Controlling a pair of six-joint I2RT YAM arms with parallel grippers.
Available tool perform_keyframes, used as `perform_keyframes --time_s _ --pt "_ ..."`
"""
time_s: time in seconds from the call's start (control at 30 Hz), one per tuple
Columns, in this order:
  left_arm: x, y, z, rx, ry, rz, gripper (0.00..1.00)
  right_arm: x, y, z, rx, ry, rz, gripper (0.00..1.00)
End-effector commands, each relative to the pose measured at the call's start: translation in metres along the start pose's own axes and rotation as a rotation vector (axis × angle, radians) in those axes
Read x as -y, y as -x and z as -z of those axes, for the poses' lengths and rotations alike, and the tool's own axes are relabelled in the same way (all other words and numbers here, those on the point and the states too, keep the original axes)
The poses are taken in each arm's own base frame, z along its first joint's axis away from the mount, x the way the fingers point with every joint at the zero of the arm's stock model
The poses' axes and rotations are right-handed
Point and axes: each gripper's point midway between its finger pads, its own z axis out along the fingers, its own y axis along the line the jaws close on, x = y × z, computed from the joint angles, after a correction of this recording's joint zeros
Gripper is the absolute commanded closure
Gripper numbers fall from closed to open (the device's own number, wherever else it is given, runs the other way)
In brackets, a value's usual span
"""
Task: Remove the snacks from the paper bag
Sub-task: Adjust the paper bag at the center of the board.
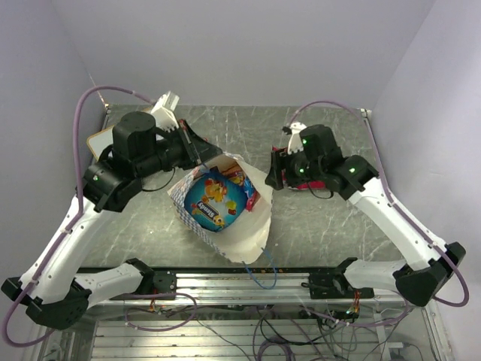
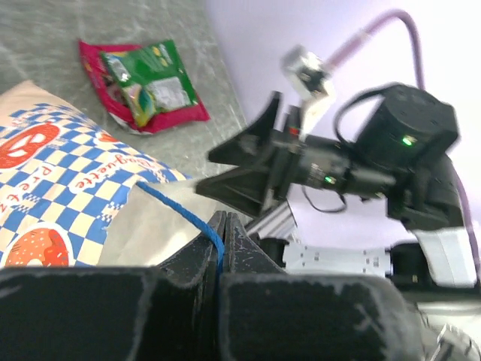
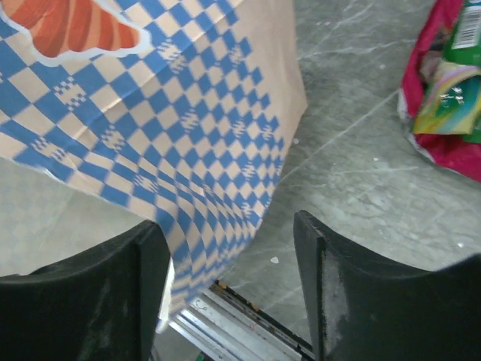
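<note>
Top external view: on the left, the left arm reaches in toward the upper-left rim of the paper bag (image 1: 248, 229), which sits at the middle of the grey marbled surface (image 1: 331, 226) with its mouth open toward the camera. In the left wrist view the left hand (image 2: 219, 226) has its 2 fingers pressed together on the bag's thin blue cord handle (image 2: 176, 207), which runs from the bag's cream edge into the pinch.

Inside the open mouth lies 1 blue-and-orange packet (image 1: 214, 199), with red packets (image 1: 252, 194) tucked against the right wall just beside it.

To the right of the bag, the right hand (image 1: 272, 177) hangs at the bag's right wall. The right wrist view shows its fingers apart with the blue-white checked band of the bag between them and bare surface below.

Farther right, outside the bag, a green packet (image 2: 150, 83) lies on top of a red/pink packet (image 2: 176, 116) on the surface, touching each other and apart from the bag.
</note>
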Motion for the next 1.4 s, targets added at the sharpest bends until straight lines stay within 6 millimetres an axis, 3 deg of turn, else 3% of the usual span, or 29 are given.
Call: perform_keyframes --time_s 0.0,0.13,0.23,0.37,0.43,0.53,0.57,0.63,0.77,0.87,0.97,1.17,1.37 --pt "-0.007 0.041 0.02 0.132 0.184 -0.008 0.93 0.019 0.026 0.052 0.061 -0.083 -0.008 0.31" --pt "-0.024 0.049 0.024 0.166 0.292 -0.014 0.93 0.04 0.051 0.093 0.166 -0.235 -0.057 0.03" --pt "-0.024 0.056 0.026 0.194 0.298 -0.019 0.93 0.056 0.05 0.091 0.19 -0.301 -0.097 0.0" --pt "-0.02 0.061 0.025 0.2 0.296 -0.03 0.93 0.074 0.029 0.044 0.098 -0.297 -0.23 0.0" --pt "-0.019 0.061 0.022 0.189 0.288 -0.032 0.93 0.079 0.007 0.01 -0.002 -0.263 -0.291 0.02" --pt "-0.016 0.06 0.016 0.17 0.276 -0.039 0.93 0.093 -0.034 -0.033 -0.202 -0.306 -0.344 0.12" --pt "-0.017 0.06 0.015 0.164 0.278 -0.041 0.93 0.093 -0.047 -0.044 -0.267 -0.293 -0.33 0.18" --pt "-0.02 0.055 0.016 0.147 0.292 -0.027 0.93 0.089 -0.064 -0.061 -0.347 -0.282 -0.277 0.22" --pt "-0.036 0.044 0.033 0.15 0.358 -0.007 0.93 0.064 -0.101 -0.089 -0.485 -0.225 -0.211 0.21" --pt "-0.035 0.047 0.042 0.184 0.337 -0.043 0.93 0.048 -0.134 -0.103 -0.602 -0.179 -0.234 0.21" --pt "-0.04 0.054 0.047 0.205 0.373 -0.104 0.93 0.032 -0.152 -0.118 -0.642 -0.201 -0.166 0.21" --pt "-0.035 0.069 0.038 0.148 0.384 -0.268 0.93 -0.032 -0.147 -0.152 -0.621 -0.011 -0.301 0.21" --pt "-0.035 0.107 0.035 0.111 0.428 -0.442 0.93 -0.101 -0.108 -0.183 -0.497 0.127 -0.436 0.2"
